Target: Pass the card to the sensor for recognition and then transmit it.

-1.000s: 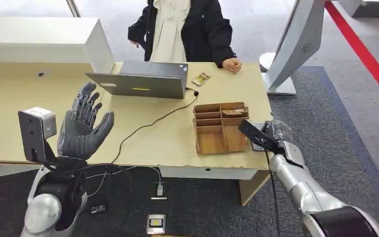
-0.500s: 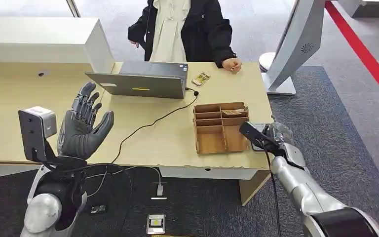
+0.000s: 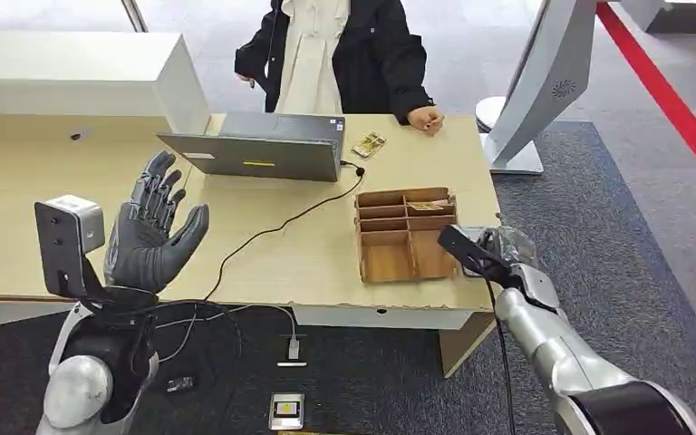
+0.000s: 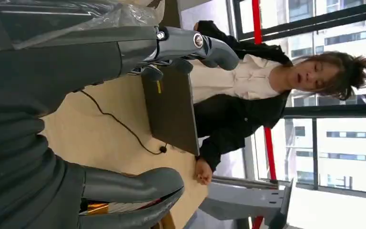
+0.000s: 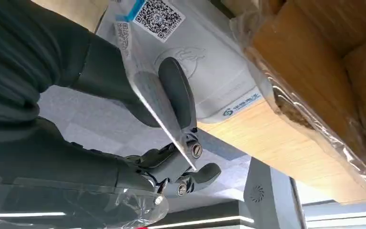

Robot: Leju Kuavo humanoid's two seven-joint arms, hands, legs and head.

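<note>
Two hands are up over the pale wooden surface (image 3: 72, 208), and the brown cardboard divider tray (image 3: 405, 234) near its front right corner is our landmark. Right hand (image 3: 492, 256) sits just right of that tray, and the wrist camera shows its fingers (image 5: 176, 93) pinching a thin pale card (image 5: 158, 112), thumb on one face and darker fingers behind, the card seen edge-on. Right beneath it lies a flat white card sensor (image 5: 205, 71) with a QR-code sticker, tucked against the tray's right side at the surface edge; the card hangs close above it, though I cannot tell if they touch. Far left of the tray, the left hand (image 3: 152, 232) is raised upright with fingers (image 3: 156, 186) spread wide, holding nothing. Behind the tray and to its left stands an open grey laptop (image 3: 258, 149), a black cable (image 3: 272, 229) trailing from it toward the front edge. A small gold-patterned packet (image 3: 369, 143) lies behind the tray, and a person in a black jacket (image 3: 376, 54) stands at the far side, one fist resting on the surface. A white kiosk stand (image 3: 535, 86) rises beyond the tray's right.
</note>
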